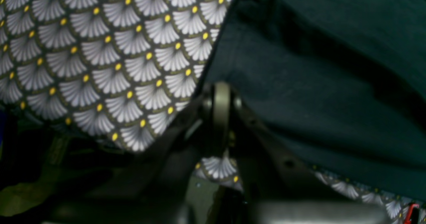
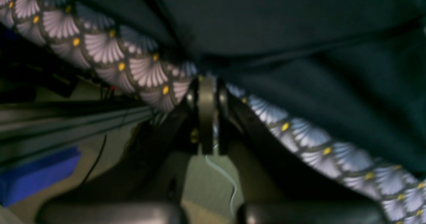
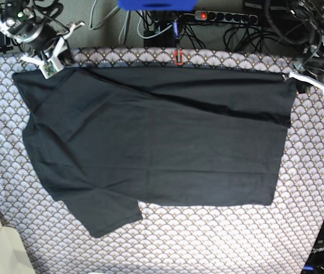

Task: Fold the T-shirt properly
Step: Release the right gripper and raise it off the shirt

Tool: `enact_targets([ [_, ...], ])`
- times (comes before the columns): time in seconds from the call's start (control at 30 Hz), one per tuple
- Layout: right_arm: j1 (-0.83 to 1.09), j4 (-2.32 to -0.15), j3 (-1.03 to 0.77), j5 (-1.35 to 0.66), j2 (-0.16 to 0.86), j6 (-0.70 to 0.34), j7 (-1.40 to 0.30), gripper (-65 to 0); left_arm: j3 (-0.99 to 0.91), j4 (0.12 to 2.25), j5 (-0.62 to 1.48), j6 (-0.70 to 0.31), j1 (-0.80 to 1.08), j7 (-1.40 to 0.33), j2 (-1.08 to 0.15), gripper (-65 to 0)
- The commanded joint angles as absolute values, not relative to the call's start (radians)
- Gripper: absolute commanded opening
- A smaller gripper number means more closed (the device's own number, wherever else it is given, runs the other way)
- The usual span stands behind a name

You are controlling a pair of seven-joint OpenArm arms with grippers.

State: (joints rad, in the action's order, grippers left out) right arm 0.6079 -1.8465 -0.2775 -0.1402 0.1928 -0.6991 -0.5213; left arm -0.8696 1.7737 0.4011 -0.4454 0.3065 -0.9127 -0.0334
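Left wrist view: the left gripper (image 1: 221,96) is seen pressed together at the edge of the T-shirt (image 1: 319,74), whose dark cloth lies ahead and to its right; the tablecloth (image 1: 109,57) lies to its left.
Right wrist view: the right gripper (image 2: 207,94) is pinched on the T-shirt (image 2: 283,24) hem.
Base view: the T-shirt (image 3: 156,148) is spread between both grippers.
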Motion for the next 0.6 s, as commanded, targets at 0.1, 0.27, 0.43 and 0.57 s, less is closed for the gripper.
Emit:
enact_targets([
  [0.1, 0.599, -1.834, -0.252, -0.154, 0.220, -0.698, -0.498, -63.2, -0.874, 1.794, 0.414, -0.449, 0.306, -0.891, -0.045, -65.0],
  [0.27, 0.591, -1.840, -0.246, -0.154, 0.220, -0.698, -0.503, -63.2, -0.874, 1.794, 0.414, -0.449, 0.302, -0.891, -0.045, -65.0],
  [0.43, 0.575, -1.837, -0.246, -0.154, 0.220, -0.698, -0.506, -63.2, -0.874, 1.794, 0.414, -0.447, 0.297, -0.891, -0.045, -65.0],
  [0.57, 0.553, -1.839, -0.245, -0.154, 0.220, -0.698, -0.506, -63.2, -0.874, 1.794, 0.414, -0.447, 0.297, -0.891, -0.044, -65.0],
])
